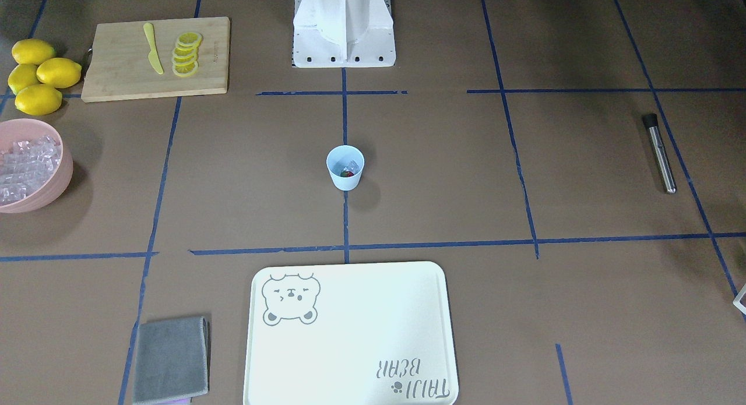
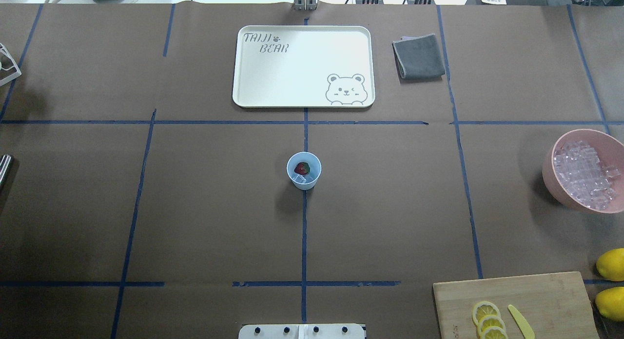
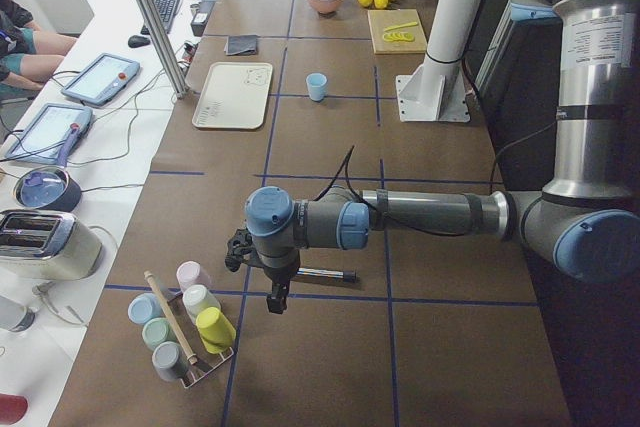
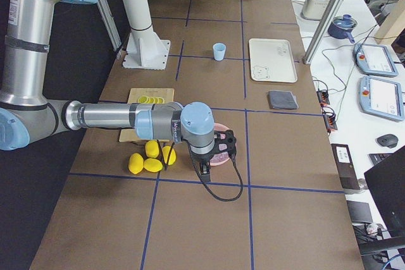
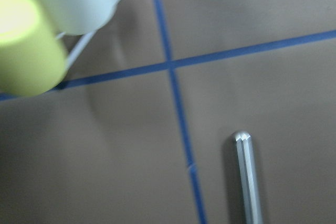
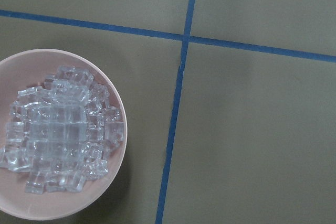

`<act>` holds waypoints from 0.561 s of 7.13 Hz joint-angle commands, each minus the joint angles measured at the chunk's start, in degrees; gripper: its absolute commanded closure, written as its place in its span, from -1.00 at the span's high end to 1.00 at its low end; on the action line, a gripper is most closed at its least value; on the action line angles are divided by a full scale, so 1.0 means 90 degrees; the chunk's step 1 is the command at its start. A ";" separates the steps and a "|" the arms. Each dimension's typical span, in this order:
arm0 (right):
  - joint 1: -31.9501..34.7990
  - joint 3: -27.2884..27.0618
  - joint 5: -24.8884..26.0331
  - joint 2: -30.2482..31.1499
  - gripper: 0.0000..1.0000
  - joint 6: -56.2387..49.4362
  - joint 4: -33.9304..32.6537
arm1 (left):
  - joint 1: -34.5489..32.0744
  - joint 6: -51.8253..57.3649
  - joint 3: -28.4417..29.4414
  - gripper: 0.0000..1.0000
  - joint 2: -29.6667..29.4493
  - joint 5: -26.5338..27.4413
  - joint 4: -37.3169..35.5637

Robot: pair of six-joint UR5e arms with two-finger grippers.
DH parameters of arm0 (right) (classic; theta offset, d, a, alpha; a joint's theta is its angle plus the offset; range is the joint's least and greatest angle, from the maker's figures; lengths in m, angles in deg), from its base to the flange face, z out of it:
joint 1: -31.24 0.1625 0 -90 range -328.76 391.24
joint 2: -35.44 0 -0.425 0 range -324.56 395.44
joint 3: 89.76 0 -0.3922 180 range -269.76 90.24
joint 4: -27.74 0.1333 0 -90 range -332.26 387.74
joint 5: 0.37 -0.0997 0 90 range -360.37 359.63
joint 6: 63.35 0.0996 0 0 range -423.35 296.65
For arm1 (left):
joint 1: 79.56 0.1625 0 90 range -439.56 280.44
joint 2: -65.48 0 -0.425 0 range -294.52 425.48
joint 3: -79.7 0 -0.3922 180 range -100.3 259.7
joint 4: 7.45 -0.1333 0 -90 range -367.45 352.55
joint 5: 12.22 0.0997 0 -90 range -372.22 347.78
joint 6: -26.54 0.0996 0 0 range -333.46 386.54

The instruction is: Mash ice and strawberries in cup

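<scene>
The light blue cup (image 2: 303, 170) stands upright at the table's middle, also in the front view (image 1: 345, 167). Inside lie a red strawberry (image 2: 302, 168) and a clear ice cube (image 2: 301, 179). My left gripper (image 3: 275, 299) shows only in the left side view, hanging over a metal rod (image 5: 248, 177) near the table's left end; I cannot tell if it is open. My right gripper (image 4: 207, 167) shows only in the right side view, above the pink bowl (image 6: 119, 145) of ice cubes (image 6: 63, 129); I cannot tell its state.
A cream tray (image 2: 243, 85) and a grey cloth (image 2: 419, 56) lie on the far side. A cutting board (image 1: 116, 73) holds lemon slices (image 1: 186, 54) and a yellow knife (image 1: 152, 48), with whole lemons (image 1: 38, 78) beside it. A rack of cups (image 3: 185, 332) stands by the rod.
</scene>
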 commanded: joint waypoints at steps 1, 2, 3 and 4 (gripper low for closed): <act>0.0000 -0.0001 0.0004 -0.0007 0.98 0.0004 0.0000 | -0.0401 0.0183 -0.0015 1.00 0.0033 -0.0295 -0.0231; 0.0000 0.0009 0.0013 -0.0007 0.98 0.0004 -0.0010 | -0.0392 0.0192 -0.0005 1.00 0.0024 -0.0295 -0.0211; 0.0000 0.0019 0.0023 -0.0036 0.98 0.0014 -0.0019 | -0.0392 0.0193 -0.0005 1.00 0.0004 -0.0295 -0.0211; -0.0029 0.0019 0.0033 -0.0046 0.98 0.0052 -0.0029 | -0.0392 0.0202 -0.0015 1.00 0.0004 -0.0315 -0.0192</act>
